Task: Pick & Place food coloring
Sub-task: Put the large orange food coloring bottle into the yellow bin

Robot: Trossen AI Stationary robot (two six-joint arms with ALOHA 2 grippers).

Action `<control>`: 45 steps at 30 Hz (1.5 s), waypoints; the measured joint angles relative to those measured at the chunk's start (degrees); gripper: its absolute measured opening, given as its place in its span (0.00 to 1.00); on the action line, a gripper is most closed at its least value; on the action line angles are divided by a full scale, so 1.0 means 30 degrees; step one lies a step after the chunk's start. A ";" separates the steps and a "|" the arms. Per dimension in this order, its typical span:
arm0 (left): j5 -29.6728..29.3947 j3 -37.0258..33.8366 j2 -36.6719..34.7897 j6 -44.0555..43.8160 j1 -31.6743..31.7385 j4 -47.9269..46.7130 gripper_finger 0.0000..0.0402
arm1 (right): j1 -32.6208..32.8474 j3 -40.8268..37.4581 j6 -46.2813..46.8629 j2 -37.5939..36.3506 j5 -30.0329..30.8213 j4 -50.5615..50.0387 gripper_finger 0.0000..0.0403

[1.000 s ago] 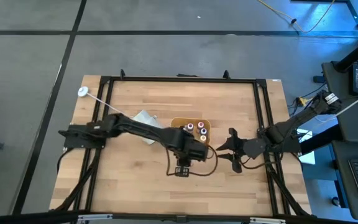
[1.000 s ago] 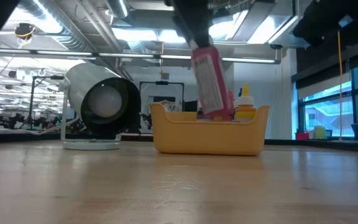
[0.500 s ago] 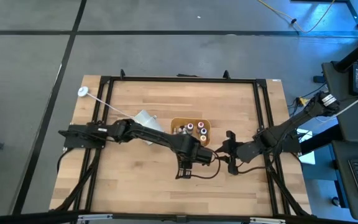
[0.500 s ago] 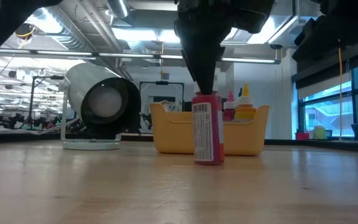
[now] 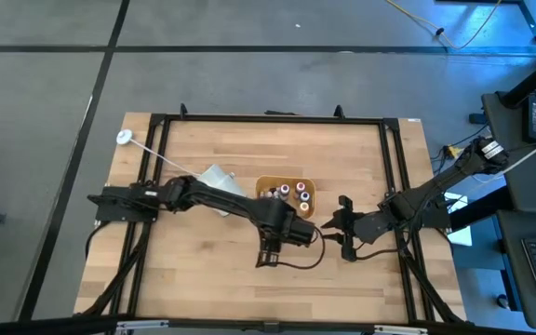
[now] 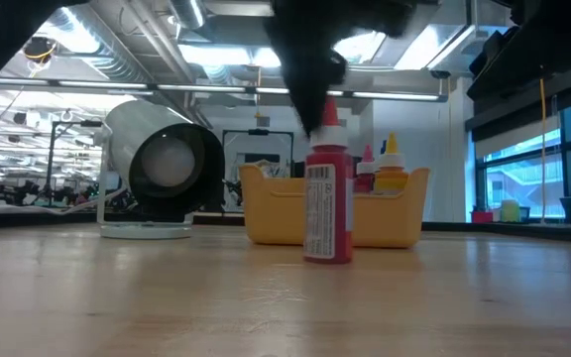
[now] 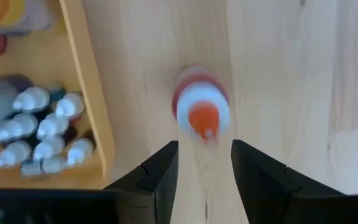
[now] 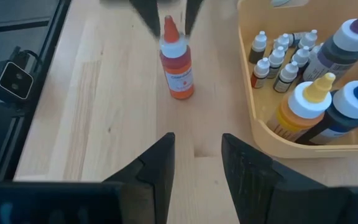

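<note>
A red food coloring bottle (image 6: 328,203) with a white cap and red tip stands upright on its base on the table, on the near side of the yellow-orange tray (image 6: 276,213). It also shows in the left wrist view (image 7: 202,109) and the right wrist view (image 8: 178,65). My left gripper (image 7: 204,149) is open just above it, fingers apart on either side of its tip (image 8: 168,9); in the high view it hides the bottle (image 5: 273,249). Several tiny bottles (image 7: 39,130) and a few bigger ones (image 8: 300,112) stand in the tray. My right gripper (image 8: 196,142) is open, to the bottle's right (image 5: 340,228).
A white lamp stands on its base left of the tray (image 5: 261,183), under the left arm. Bare wood lies around the red bottle on its near and left sides. A black frame (image 5: 389,167) borders the table.
My left gripper brought the red bottle down, tilted and lifted clear, and stood it upright on the table in front of the tray. It then opened, let go and rose off the cap. My right gripper moved down slightly.
</note>
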 joint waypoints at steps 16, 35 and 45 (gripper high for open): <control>-0.0147 -0.0146 -0.4642 0.2650 -0.0872 0.0433 0.36 | 0.0000 0.0000 -0.0079 0.0325 -0.0007 0.2121 0.33; -0.5034 -1.0545 -1.1775 0.0281 -0.2529 0.8086 0.35 | -0.0007 0.0000 -0.1075 0.1282 -0.0831 0.3398 0.33; -0.4781 -2.6801 -2.2342 0.2224 -0.2652 2.4374 0.35 | -0.0087 0.0000 -0.1151 0.1282 -0.0801 0.5558 0.33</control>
